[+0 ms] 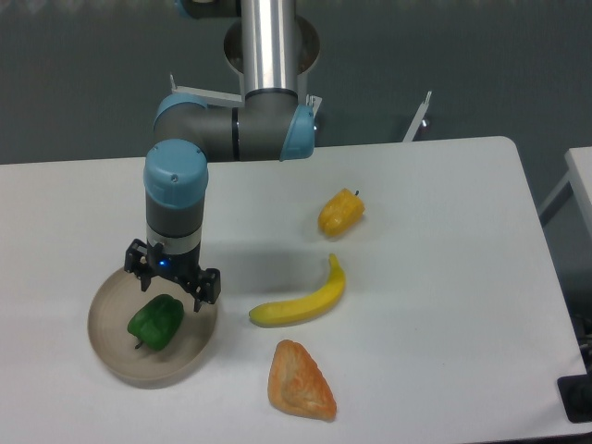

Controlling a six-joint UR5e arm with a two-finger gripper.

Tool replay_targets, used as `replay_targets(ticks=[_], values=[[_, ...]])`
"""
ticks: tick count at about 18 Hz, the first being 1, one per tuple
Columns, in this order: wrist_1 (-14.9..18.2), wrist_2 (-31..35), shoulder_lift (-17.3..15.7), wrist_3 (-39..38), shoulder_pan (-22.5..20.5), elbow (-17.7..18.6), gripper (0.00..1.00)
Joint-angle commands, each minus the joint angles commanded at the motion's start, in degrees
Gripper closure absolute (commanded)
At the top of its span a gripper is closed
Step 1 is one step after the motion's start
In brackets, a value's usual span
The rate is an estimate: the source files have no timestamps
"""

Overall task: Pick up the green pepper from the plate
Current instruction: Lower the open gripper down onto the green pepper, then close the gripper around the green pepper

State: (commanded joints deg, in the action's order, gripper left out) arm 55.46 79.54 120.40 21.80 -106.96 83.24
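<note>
The green pepper (156, 321) lay in the plate (109, 354) at the near left of the table (444, 305). The gripper (173, 284) hung directly above the pepper over the plate's far side, its fingers spread wide and holding nothing. To the right lay a banana (301, 302); a yellow pepper (340, 213) sat farther back, and an orange wedge-shaped item (299, 381) sat nearer the front edge

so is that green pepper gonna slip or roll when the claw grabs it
The green pepper looks glossy, so the open claw above it may slip. Its lumpy, blocky shape probably won't roll far, and the plate rim should stop it. It likely stays stiff when squeezed.
</note>
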Motion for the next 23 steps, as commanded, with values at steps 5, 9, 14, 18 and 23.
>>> replay_targets(ticks=[5,9,14,18,23], values=[[-1.49,0.18,1.32,0.18,0.61,-0.36,0.00],[-1.67,0.26,2.11,0.26,0.88,-0.79,0.00],[-2.29,0.35,2.99,0.18,1.41,-0.97,0.00],[-2.37,0.35,3.08,0.26,1.50,-0.88,0.00],[-2.37,0.35,3.00,0.79,1.50,-0.88,0.32]])
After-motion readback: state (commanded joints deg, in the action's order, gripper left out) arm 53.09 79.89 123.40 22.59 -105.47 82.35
